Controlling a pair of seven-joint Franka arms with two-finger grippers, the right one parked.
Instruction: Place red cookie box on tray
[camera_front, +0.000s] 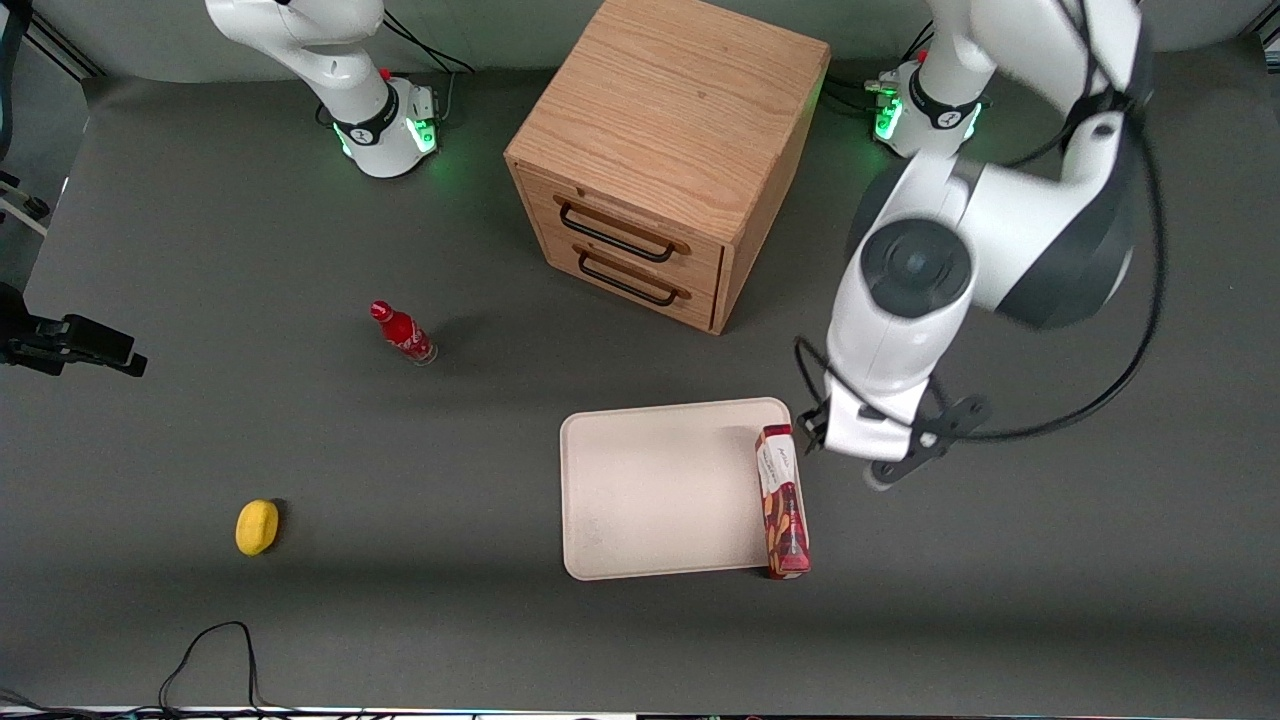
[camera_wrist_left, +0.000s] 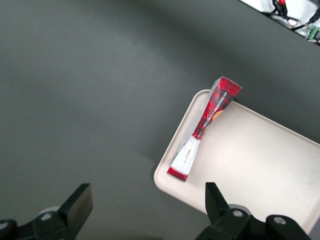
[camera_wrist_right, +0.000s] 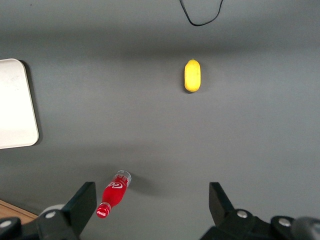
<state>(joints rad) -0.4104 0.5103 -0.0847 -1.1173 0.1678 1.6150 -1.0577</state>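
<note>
red cookie box (camera_front: 782, 502) on tray (camera_front: 650, 490) edge

Front view high, looking down on whole table (camera_front: 300, 600) — left wrist view close, downward — both share tray (camera_front: 650, 480) edge.

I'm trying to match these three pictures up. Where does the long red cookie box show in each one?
Front view: the red cookie box lies along the tray edge at the working arm's end; the open gripper hangs beside it.
Left wrist view: the box rests on the tray's rim.
Right wrist view: not in it.
Shared landmark: the tray.
</note>
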